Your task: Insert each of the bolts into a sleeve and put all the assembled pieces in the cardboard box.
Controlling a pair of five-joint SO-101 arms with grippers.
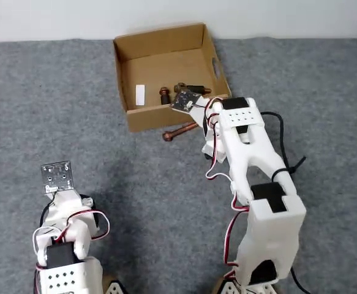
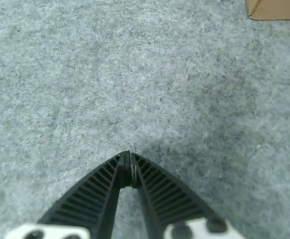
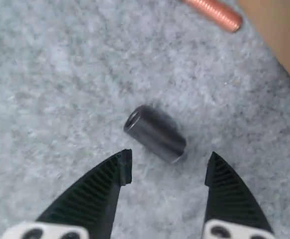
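Right gripper (image 3: 168,167) hangs wide open and empty, poised over the loose black sleeve (image 3: 154,133) on the carpet. One copper bolt (image 1: 179,131) lies just outside the cardboard box (image 1: 160,119). Two pieces (image 1: 165,94), seemingly assembled, sit inside. Left gripper (image 2: 130,167) is closed, holding nothing.

- The counter (image 1: 43,92) has a grey, felt-like covering over all I can see of it.
- A black sleeve (image 3: 155,133) lies on its side on the covering, just ahead of the right arm's fingers (image 3: 97,191), in line with the gap between them and touching neither.
- A copper bolt (image 3: 212,12) lies flat beyond the sleeve, close by the wall of the cardboard box (image 1: 147,119).
- The cardboard box stands on the covering, well ahead of the left arm's fingers (image 2: 102,191), whose tips are over bare grey.
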